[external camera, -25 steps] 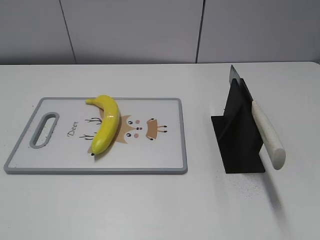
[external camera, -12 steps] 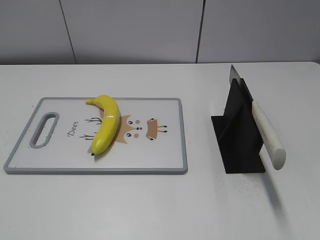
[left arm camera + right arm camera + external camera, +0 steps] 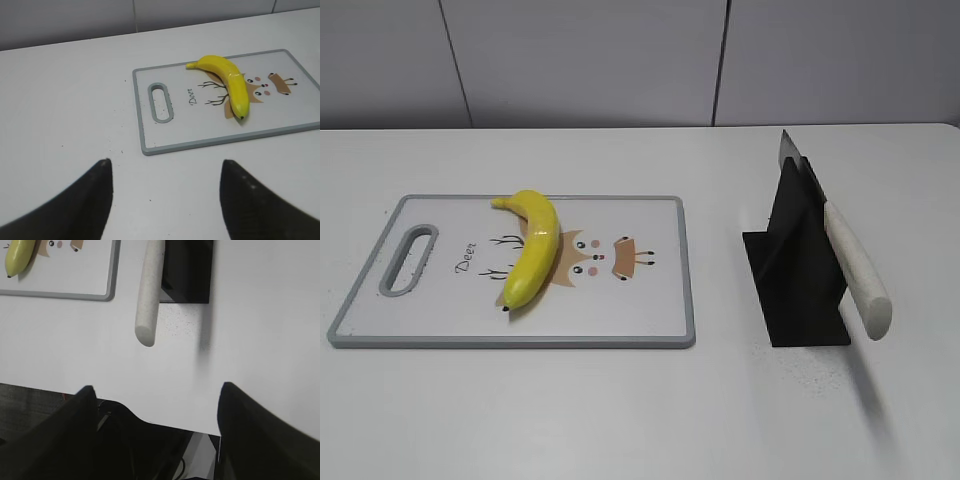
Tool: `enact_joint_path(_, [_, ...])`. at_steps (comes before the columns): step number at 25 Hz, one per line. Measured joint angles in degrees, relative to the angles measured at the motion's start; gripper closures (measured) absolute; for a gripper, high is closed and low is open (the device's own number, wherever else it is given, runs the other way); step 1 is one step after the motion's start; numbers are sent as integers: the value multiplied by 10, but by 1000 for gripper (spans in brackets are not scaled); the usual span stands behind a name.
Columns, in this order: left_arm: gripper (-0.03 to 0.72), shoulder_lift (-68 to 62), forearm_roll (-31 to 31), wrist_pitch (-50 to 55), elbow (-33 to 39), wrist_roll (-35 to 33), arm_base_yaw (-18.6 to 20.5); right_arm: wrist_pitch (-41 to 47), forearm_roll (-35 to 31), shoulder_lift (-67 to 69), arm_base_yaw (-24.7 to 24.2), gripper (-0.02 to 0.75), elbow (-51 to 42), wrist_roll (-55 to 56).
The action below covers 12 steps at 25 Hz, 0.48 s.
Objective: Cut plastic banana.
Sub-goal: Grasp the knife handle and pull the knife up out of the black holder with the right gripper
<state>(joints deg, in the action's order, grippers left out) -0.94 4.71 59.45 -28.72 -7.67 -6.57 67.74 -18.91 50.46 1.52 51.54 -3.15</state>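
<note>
The plastic banana (image 3: pixel 532 246) is glossy yellow and lies curved on the white cutting board (image 3: pixel 440 300) at the left. It also shows in the left wrist view (image 3: pixel 227 82) and at the top left of the right wrist view (image 3: pixel 18 256). A knife with a white handle (image 3: pixel 857 271) leans in a black stand (image 3: pixel 798 275) at the right; its handle shows in the right wrist view (image 3: pixel 149 295). My left gripper (image 3: pixel 165 167) is open over bare table, well short of the board. My right gripper (image 3: pixel 156 392) is open near the table's front edge, short of the handle.
The cutting board has a grey rim, a handle slot (image 3: pixel 410 258) at its left end and a deer print (image 3: pixel 605 258). The table's front edge (image 3: pixel 165 424) with dark space and cables below shows in the right wrist view. A grey wall stands behind the table.
</note>
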Motion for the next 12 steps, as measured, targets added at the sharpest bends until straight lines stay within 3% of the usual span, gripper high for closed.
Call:
enact_joint_path(6, [47,0,0,0,0,0,0,4,2,109,43,160,50,9])
enact_joint_path(12, [51,0,0,0,0,0,0,3,12,221,120,160,102,36])
